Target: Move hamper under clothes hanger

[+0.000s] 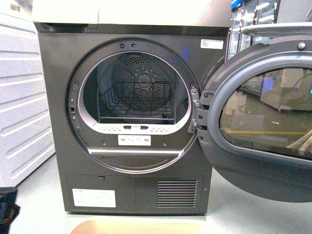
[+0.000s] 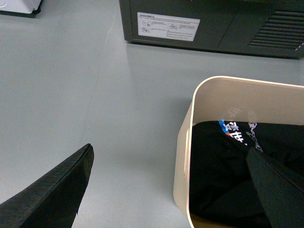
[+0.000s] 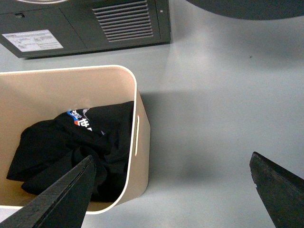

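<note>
I count one dark grey dryer (image 1: 131,122) with one round door (image 1: 263,122) and one wire rack (image 1: 136,102) in its drum, one beige hamper (image 3: 142,128), what looks like one black garment (image 3: 61,142), and two hands: the left hand (image 2: 168,151) and the right hand (image 3: 172,157).

Hamper (image 3: 145,156) holding black shirt (image 3: 66,142), dryer base (image 3: 85,23) beyond, right claw (image 3: 171,190) spread astride its wall

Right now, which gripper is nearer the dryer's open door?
Right. The right gripper straddles a wall of the hamper on the side where the door swings out. The left gripper straddles the opposite wall, farther from the door.
</note>
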`<action>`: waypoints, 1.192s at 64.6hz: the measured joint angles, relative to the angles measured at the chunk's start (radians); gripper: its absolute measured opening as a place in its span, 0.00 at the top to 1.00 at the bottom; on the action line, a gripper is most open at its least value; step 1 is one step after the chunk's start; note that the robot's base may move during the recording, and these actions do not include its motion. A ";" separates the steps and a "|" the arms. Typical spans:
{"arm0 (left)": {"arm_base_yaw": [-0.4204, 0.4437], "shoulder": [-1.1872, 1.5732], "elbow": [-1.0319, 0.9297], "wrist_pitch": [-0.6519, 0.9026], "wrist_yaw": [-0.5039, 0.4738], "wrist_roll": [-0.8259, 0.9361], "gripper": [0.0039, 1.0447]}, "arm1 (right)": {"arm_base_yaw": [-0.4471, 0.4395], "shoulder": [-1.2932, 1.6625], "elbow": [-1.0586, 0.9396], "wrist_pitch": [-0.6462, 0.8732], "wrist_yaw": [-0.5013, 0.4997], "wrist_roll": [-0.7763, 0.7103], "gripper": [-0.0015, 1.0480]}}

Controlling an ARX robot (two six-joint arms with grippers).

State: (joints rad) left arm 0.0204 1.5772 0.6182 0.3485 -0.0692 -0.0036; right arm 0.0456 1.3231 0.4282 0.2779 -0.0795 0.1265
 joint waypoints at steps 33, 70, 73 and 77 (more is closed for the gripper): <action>-0.054 0.414 0.184 0.065 -0.061 0.023 0.06 | 0.076 0.519 0.253 0.059 0.096 0.014 0.07; -0.081 0.568 0.301 0.058 -0.066 -0.042 0.06 | 0.173 0.788 0.484 -0.018 0.158 -0.012 0.07; -0.081 0.578 0.318 0.046 -0.069 -0.048 0.06 | 0.182 0.801 0.498 -0.021 0.165 -0.012 0.07; -0.081 0.592 0.336 0.036 -0.071 -0.049 0.06 | 0.192 0.818 0.511 -0.029 0.171 -0.013 0.07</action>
State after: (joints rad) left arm -0.0605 2.1689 0.9539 0.3843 -0.1406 -0.0525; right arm 0.2375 2.1406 0.9394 0.2489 0.0917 0.1139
